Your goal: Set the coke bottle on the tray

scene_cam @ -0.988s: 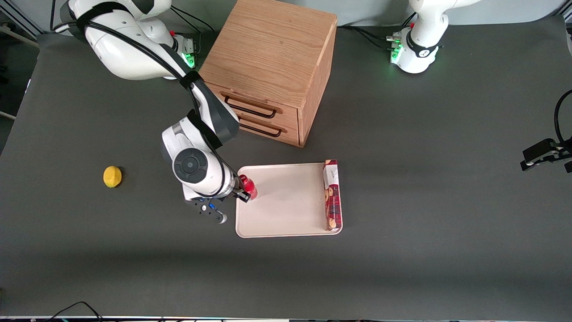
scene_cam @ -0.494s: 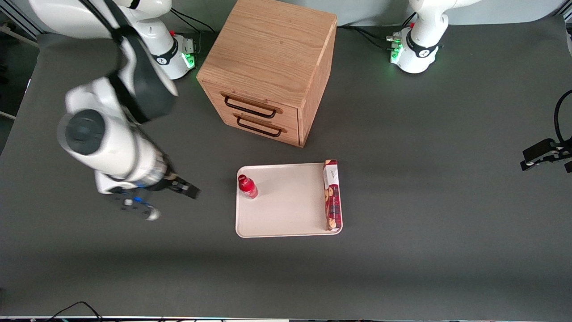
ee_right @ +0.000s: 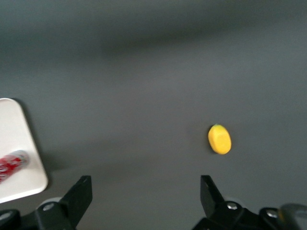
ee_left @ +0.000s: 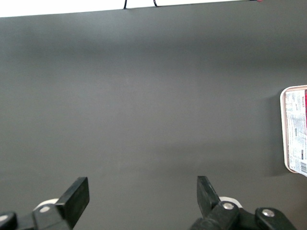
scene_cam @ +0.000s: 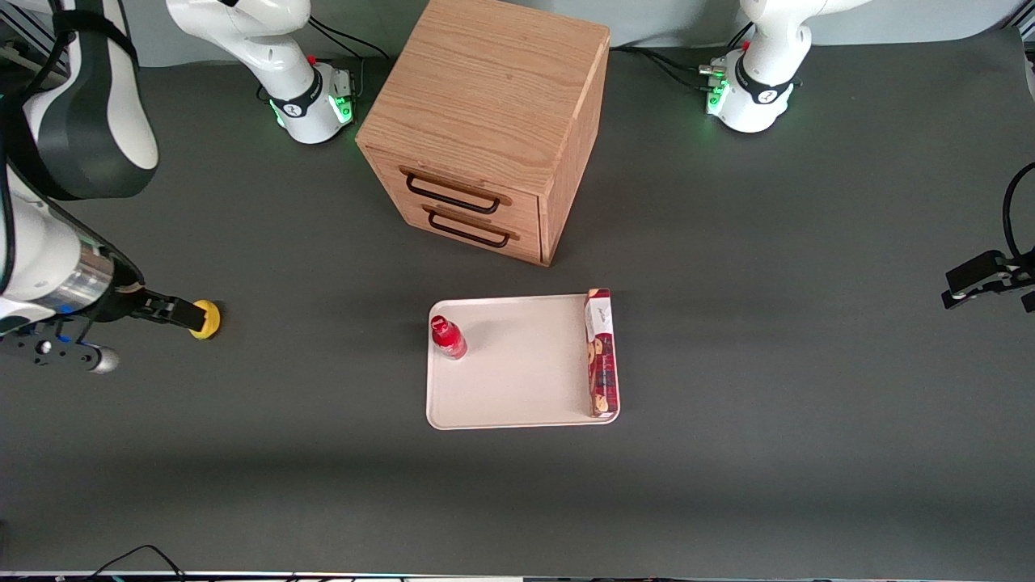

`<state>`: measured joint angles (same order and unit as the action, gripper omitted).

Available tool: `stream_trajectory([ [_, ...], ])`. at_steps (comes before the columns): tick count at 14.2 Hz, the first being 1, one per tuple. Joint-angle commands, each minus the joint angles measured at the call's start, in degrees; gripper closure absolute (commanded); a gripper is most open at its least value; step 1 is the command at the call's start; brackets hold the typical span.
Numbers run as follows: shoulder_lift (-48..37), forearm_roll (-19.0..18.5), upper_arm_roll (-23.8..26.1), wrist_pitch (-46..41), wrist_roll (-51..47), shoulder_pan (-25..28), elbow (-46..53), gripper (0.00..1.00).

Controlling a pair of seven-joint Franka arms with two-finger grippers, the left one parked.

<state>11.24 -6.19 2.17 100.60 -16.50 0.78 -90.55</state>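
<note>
The small red coke bottle (scene_cam: 447,337) stands upright on the cream-white tray (scene_cam: 517,380), near the tray's edge toward the working arm's end. It also shows in the right wrist view (ee_right: 12,166), on the tray's corner (ee_right: 17,139). My gripper (scene_cam: 174,310) is open and empty, high above the table at the working arm's end, far from the tray. In the front view its fingers overlap the yellow lemon (scene_cam: 207,320). In the right wrist view the gripper (ee_right: 145,194) has bare table between its fingers.
A long red cookie box (scene_cam: 601,353) lies on the tray's edge toward the parked arm's end. A wooden drawer cabinet (scene_cam: 493,121) stands farther from the front camera than the tray. The lemon (ee_right: 219,139) lies on the dark table.
My gripper let go of the bottle, opened and pulled away from the tray toward the working arm's end, rising. The bottle stays standing on the tray.
</note>
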Motion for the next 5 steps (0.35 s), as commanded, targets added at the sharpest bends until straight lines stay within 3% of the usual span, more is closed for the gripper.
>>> stream_trajectory([
  [1, -7.5, 2.3, -1.2, 4.6, 1.9, 0.7, -10.2, 0.0],
  [5, -6.8, 7.5, -3.2, 0.0, 0.9, 1.2, -4.2, 0.0],
])
